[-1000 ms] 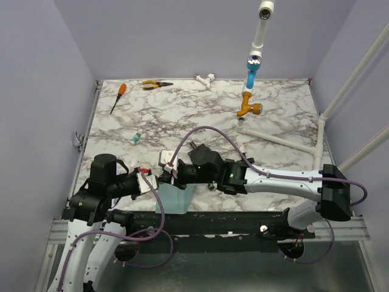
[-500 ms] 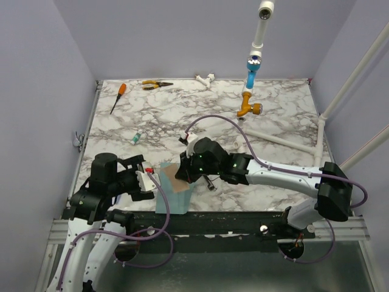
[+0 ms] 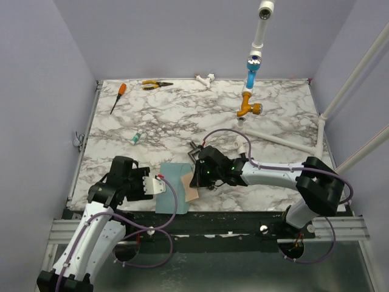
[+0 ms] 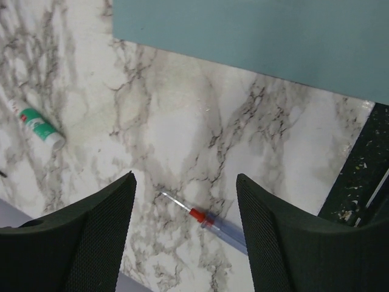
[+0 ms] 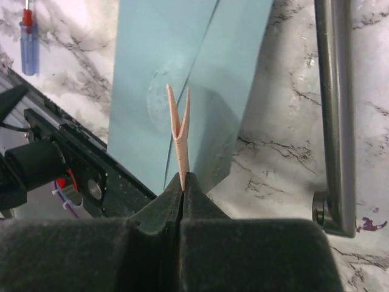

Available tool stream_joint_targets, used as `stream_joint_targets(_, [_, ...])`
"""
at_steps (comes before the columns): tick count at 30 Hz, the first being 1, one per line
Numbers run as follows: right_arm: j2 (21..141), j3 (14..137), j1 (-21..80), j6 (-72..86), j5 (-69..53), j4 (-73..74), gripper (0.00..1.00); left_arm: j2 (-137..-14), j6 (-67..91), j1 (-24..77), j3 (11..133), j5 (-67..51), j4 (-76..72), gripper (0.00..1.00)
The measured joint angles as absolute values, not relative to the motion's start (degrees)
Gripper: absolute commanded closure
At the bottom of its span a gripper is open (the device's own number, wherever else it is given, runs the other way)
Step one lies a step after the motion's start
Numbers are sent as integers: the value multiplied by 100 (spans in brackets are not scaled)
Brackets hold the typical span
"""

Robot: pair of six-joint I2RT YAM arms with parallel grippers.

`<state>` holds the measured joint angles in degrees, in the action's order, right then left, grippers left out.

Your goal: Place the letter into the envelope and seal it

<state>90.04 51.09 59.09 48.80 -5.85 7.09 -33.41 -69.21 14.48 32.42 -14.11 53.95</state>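
The teal envelope (image 3: pixel 171 188) lies flat at the table's near edge, a fold line running across it (image 5: pixel 182 73). The letter (image 5: pixel 179 131), a folded tan sheet, is pinched edge-on in my right gripper (image 5: pixel 183 178), which is shut on it just above the envelope's right part. From above, the letter (image 3: pixel 192 193) hangs at the envelope's right edge below the right gripper (image 3: pixel 196 179). My left gripper (image 3: pixel 155 185) stands open just left of the envelope. Nothing is held between its fingers (image 4: pixel 91 237); the envelope's edge (image 4: pixel 255 36) lies beyond them.
A small blue-handled screwdriver (image 4: pixel 209 220) lies on the marble under the left gripper. A green-white tube (image 3: pixel 137 139) lies farther back. An orange screwdriver (image 3: pixel 117 97), pliers (image 3: pixel 155 85) and a pipe assembly (image 3: pixel 250 85) stand at the back. A metal rod (image 5: pixel 333 109) lies right of the envelope.
My left gripper has opened, let go and drawn back to the left. My right gripper has moved right and nearer with the letter, which now shows beside the envelope.
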Motion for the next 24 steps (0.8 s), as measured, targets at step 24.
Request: stream_joint_targets(24, [10307,5664,5463,5105,-604,301,99,-4574,-6270,2421,2482,-1750,4206,34])
